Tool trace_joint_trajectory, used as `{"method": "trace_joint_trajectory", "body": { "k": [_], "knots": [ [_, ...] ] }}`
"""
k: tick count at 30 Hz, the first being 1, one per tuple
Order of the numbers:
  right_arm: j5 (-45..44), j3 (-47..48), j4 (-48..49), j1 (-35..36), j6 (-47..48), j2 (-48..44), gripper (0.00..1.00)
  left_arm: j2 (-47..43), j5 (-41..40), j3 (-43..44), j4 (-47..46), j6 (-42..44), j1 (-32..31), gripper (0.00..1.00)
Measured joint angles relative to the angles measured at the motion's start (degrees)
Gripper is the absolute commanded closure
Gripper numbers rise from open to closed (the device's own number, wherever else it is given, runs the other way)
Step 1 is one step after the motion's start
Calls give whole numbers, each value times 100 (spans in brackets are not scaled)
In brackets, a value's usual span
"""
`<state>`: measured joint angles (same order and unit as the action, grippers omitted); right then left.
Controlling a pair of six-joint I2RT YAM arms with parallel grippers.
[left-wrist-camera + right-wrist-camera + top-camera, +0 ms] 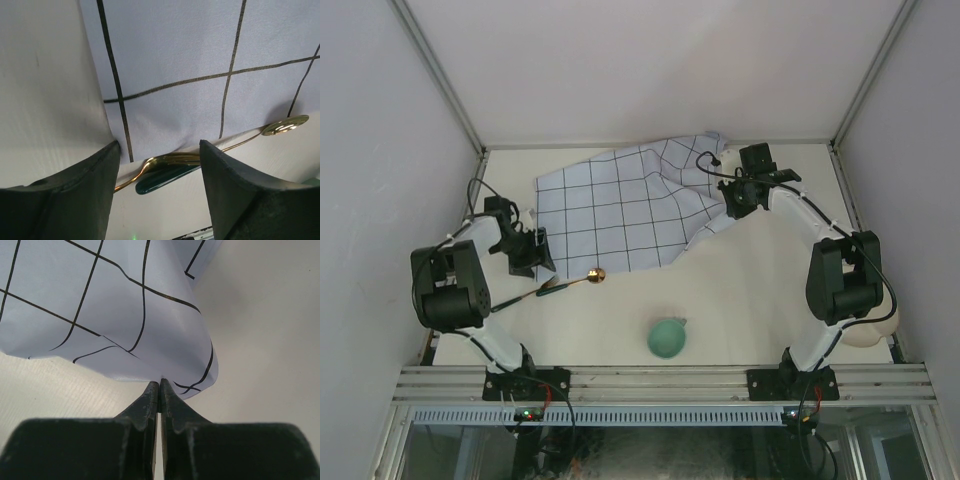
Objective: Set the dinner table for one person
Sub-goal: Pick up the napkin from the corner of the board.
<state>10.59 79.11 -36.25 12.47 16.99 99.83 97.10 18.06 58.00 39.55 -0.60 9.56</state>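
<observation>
Pale-blue gridded cloth (620, 205) lies rumpled on your cream-white matte worktop (760, 290) — right hand (159, 390) pinches its corner, left hand (160, 150) gapes wide; gold spoon (582, 279) and green bowl (667, 338) not yet placed.

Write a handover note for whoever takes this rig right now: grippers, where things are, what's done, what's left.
Left gripper: fingers open, low at the near-left corner of the cloth, holding nothing.
Right gripper: fingers shut on the rumpled right edge of the cloth.
The cloth lies askew on the far half of the dinner table. The gold spoon and a dark green handle are at its near edge. The green bowl is on the bare table, front centre.
Done: cloth partly spread. Left, probably: flatten it, then set bowl and cutlery.
</observation>
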Motion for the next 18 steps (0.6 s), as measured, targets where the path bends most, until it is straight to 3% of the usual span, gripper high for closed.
{"method": "trace_joint_trajectory", "body": {
  "k": [8,12,18],
  "knots": [
    [-20,0,-2,-4,2,-35,100,146,306,63,-90,-98,11,40],
    [-22,-15,-13,-20,2,-92,100,188,396,63,-144,-140,11,51],
    [-22,-50,-24,-68,0,-118,100,310,531,61,-227,-170,28,94]
  ]
}}
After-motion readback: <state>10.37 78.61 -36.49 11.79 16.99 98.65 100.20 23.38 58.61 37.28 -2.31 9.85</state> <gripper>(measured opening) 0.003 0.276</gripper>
